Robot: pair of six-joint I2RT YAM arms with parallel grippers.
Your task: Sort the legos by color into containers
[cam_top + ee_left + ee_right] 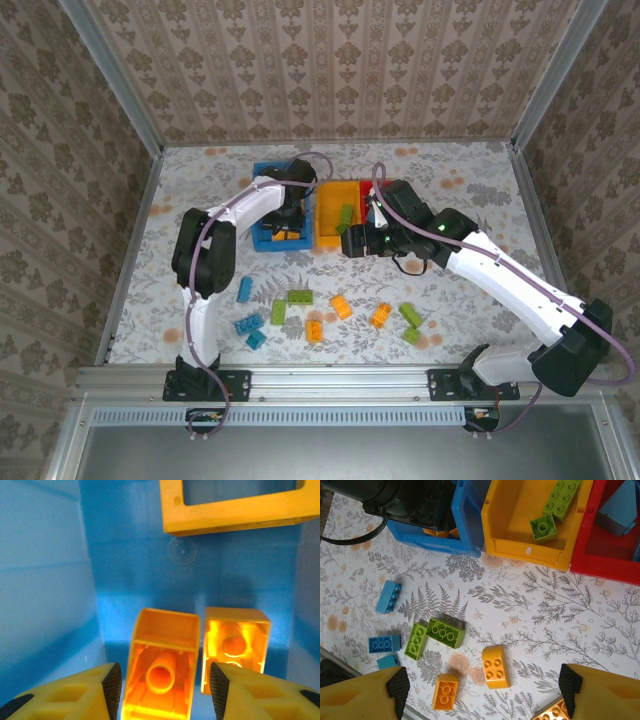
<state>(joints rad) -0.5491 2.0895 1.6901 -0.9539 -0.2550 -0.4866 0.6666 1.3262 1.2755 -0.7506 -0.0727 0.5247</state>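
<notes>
My left gripper (165,687) is down inside the blue container (60,580), open. An upturned orange lego (160,670) lies between its pads with a gap on each side. A second orange lego (232,647) and a yellow frame piece (235,505) lie beside it. My right gripper (484,686) hangs open and empty over the table in front of the yellow container (520,545), which holds two green legos (562,497). A blue piece (620,507) sits in the red container (605,560). From above, the left gripper (288,222) is in the blue container (262,240) and the right gripper (350,243) is beside the yellow container (330,190).
Loose legos lie on the flowered table in front of the containers: blue ones (244,290) at the left, green ones (299,296) and orange ones (341,306) in the middle, more green ones (410,314) at the right. Walls close in the table on three sides.
</notes>
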